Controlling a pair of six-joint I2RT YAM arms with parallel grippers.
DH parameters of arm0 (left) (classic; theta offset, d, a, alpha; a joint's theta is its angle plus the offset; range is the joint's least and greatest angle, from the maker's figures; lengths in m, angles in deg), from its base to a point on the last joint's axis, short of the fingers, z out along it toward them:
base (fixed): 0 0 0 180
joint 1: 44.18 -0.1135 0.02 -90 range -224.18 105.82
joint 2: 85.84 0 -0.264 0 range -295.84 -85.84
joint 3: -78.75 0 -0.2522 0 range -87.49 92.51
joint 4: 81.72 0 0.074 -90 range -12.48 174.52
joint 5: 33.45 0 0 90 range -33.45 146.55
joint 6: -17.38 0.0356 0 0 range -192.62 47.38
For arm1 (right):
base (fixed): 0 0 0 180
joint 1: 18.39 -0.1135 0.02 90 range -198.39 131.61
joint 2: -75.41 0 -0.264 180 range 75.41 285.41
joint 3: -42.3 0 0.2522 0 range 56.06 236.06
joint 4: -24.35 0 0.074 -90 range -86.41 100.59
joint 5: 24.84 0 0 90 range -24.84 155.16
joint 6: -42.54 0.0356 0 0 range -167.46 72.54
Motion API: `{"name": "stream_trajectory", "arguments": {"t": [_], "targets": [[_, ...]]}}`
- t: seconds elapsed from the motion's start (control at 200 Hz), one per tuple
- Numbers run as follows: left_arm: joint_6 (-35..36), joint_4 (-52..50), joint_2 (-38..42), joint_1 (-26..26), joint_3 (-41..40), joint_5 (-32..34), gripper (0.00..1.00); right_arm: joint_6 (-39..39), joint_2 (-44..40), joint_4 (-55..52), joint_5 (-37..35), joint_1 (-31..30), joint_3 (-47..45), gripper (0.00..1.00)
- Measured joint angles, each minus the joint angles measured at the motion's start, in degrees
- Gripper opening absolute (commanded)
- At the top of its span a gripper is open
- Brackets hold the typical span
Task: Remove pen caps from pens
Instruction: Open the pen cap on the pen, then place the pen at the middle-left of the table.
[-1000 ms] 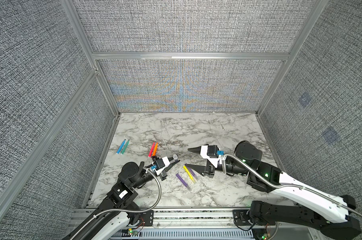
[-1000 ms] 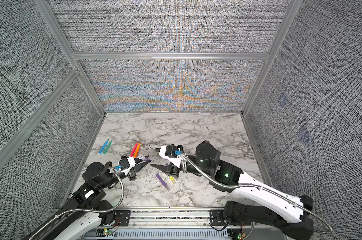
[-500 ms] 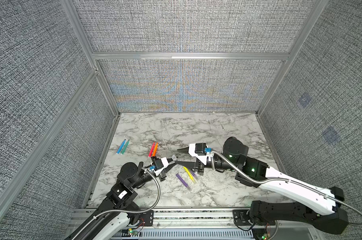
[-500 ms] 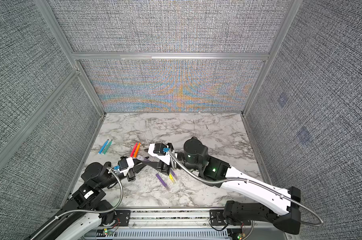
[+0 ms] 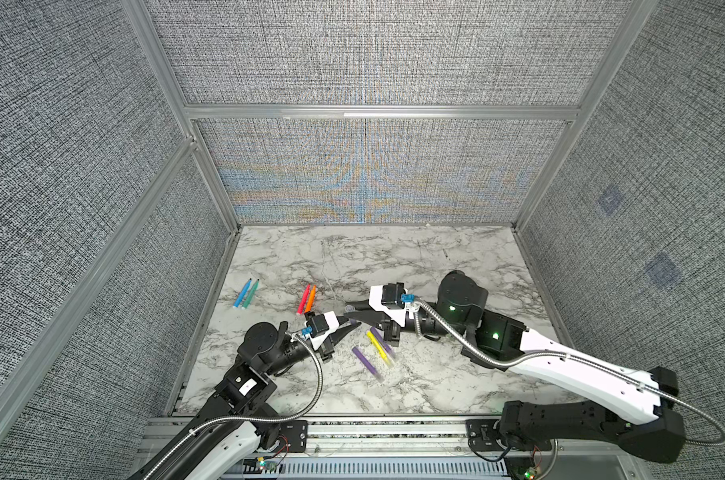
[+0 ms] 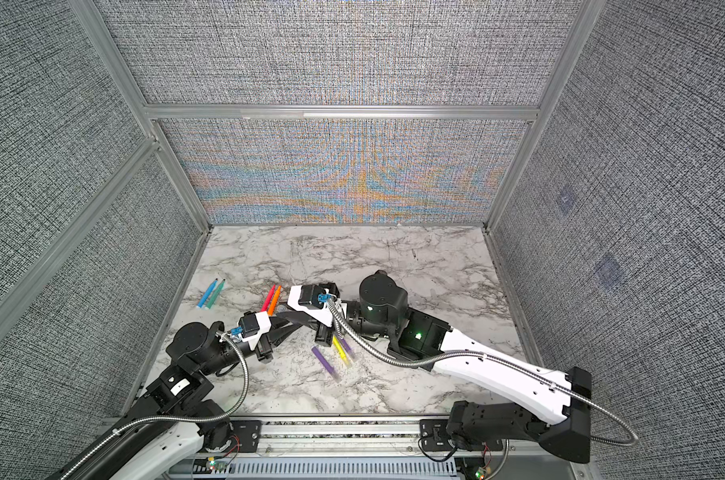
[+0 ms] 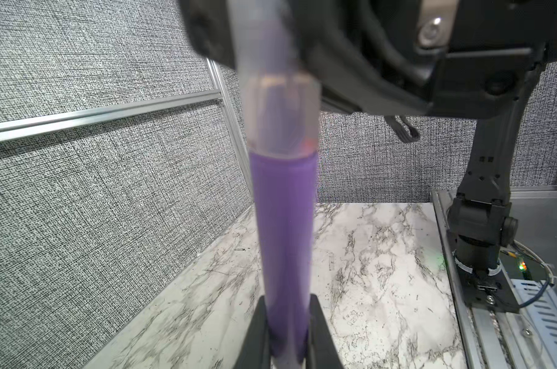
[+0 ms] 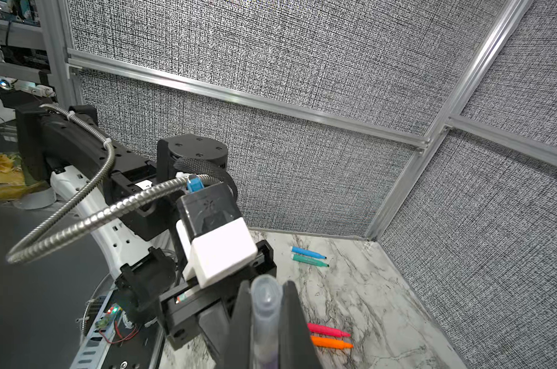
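1. My left pincer (image 7: 286, 322) is clamped tight on the lower barrel of the purple pen (image 7: 283, 230), with one dark finger on each side.
2. My right pincer (image 8: 267, 319) is squeezed closed on the clear cap (image 7: 282, 115) at the pen's other end. The cap's rim meets the purple barrel, so it is on the pen.
3. In both top views my two pincers meet tip to tip above the tabletop (image 5: 394, 257), left of its middle and toward the front edge. The pen bridges them, clear of the marble.
4. A blue pen (image 5: 242, 293) and a teal pen (image 5: 250, 294) lie side by side close to the left edge. Their dark bare tips point toward the back edge.
5. A pink-red pen (image 5: 303, 299) and an orange pen (image 5: 310, 298) lie side by side between that pair and my pincers, with their tips bare too.
6. Just beside my right pincer, toward the front edge, a yellow pen (image 5: 378, 348) lies between two more purple ones.
7. The front purple pen (image 5: 367, 363) has a clear cap on the end nearest the front edge.
8. The other purple pen (image 5: 383, 343) is partly under my right pincer, and I cannot tell whether it or the yellow one is capped.
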Motion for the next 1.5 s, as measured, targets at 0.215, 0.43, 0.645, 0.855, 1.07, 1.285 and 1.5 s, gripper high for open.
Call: {"name": "stream_trajectory", "arguments": {"t": [0.215, 0.43, 0.645, 0.855, 1.07, 1.285, 1.5], "targets": [[-0.15, 0.52, -0.87, 0.00, 0.09, 0.02, 0.00, -0.07, -0.04, -0.44, -1.18, -0.07, 0.31, 0.00], [-0.35, 3.61, -4.66, -0.17, 2.27, -0.48, 0.00, -0.94, -0.04, -3.52, -3.63, -0.13, 3.78, 0.00], [-0.63, 7.08, -7.45, -1.33, 3.43, -2.82, 0.00, -3.08, 0.37, -5.77, -5.46, -1.11, 6.86, 0.00], [-0.33, 4.83, -12.37, -2.67, 4.50, -4.33, 0.00, -4.33, -0.02, -2.05, -6.01, -1.64, 10.47, 0.00], [-0.35, 0.24, -13.75, -3.43, 4.15, -4.55, 0.00, -4.50, -1.70, 6.82, -2.56, -1.73, 13.33, 0.00], [-2.73, -2.45, -11.13, -5.70, 5.11, 13.51, 0.00, -6.71, -6.16, 2.05, -15.91, -1.75, 10.36, 0.00], [-6.64, -15.45, -28.39, -14.91, 16.22, 32.72, 0.00, -4.96, -6.29, -13.18, -38.53, 2.01, 5.51, 0.00]]}}
